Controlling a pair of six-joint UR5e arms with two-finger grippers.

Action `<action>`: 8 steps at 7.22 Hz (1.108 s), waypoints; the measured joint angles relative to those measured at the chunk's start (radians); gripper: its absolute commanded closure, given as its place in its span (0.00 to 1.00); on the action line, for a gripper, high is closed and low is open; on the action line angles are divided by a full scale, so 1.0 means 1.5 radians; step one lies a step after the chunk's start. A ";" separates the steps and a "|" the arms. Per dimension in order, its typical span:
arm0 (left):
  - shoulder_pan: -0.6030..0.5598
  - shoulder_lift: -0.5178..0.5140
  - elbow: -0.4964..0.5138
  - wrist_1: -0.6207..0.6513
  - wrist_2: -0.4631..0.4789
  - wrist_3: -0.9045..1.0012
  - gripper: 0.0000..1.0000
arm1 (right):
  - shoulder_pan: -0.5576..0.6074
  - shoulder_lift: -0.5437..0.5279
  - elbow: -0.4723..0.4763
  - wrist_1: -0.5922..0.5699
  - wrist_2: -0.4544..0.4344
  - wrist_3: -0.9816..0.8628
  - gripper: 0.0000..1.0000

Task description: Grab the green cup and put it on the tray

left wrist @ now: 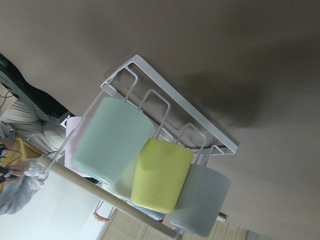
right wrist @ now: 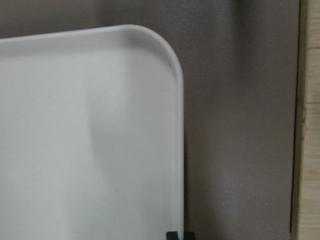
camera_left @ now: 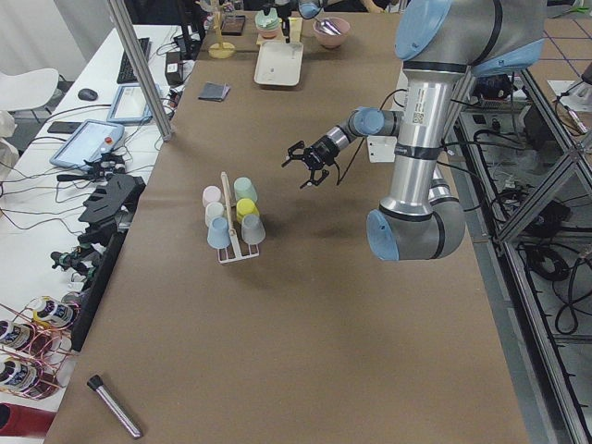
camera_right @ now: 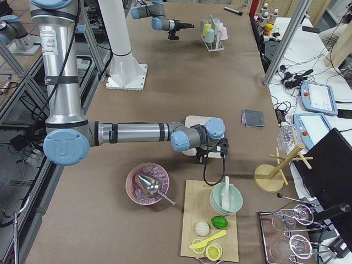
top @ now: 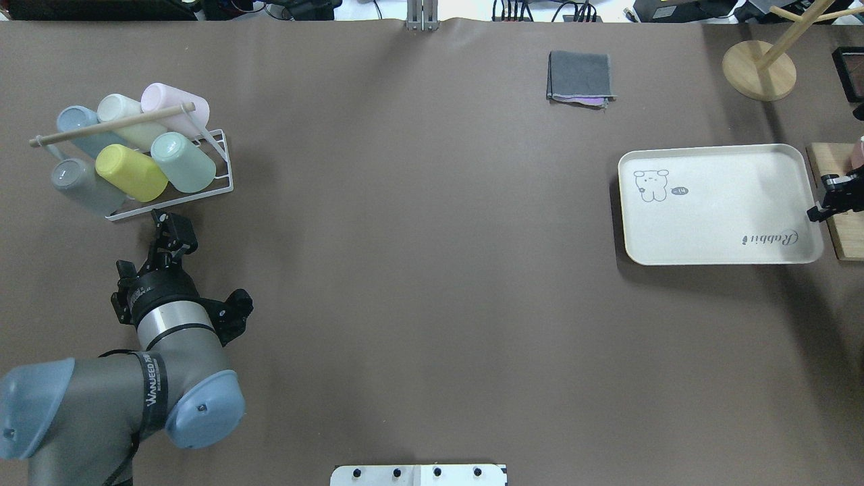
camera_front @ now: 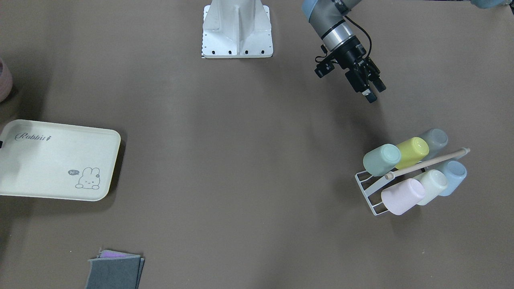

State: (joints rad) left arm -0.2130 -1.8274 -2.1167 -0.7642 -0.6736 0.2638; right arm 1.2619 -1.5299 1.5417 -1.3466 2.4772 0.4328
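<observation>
The green cup [camera_front: 381, 159] [top: 183, 162] lies tilted in a white wire rack [camera_front: 367, 192], at its end next to a yellow-green cup [camera_front: 411, 152]. In the left wrist view the green cup [left wrist: 112, 140] fills the middle left. My left gripper [camera_front: 375, 92] [top: 165, 219] hovers a short way from the rack, pointed at it, open and holding nothing. The cream tray [camera_front: 56, 160] [top: 719, 202] is held bare above the table by my right gripper. My right gripper [top: 820, 210] is shut, its tips at the tray rim [right wrist: 177, 150].
The rack also holds grey, pink, cream and blue cups under a wooden bar [top: 111, 123]. A folded grey cloth [top: 580, 77] lies on the operators' side. A wooden board [top: 844, 236] and a wooden stand [top: 759, 67] sit beyond the tray. The robot's base plate [camera_front: 237, 32] is at centre.
</observation>
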 measured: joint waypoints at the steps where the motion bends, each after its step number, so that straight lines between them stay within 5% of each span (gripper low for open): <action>1: 0.011 -0.001 0.021 0.008 0.041 -0.024 0.01 | 0.002 -0.008 0.013 0.000 0.013 0.000 1.00; 3: 0.022 -0.006 0.063 0.044 0.132 -0.030 0.01 | 0.005 -0.011 0.029 0.012 0.061 0.007 1.00; 8: -0.011 -0.045 0.180 0.054 0.179 0.064 0.01 | -0.083 0.095 0.040 0.087 0.080 0.219 1.00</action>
State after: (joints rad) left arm -0.2287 -1.8947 -1.8468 -0.6828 -0.4057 0.3605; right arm 1.1368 -1.3874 1.6015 -1.2167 2.5976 0.7616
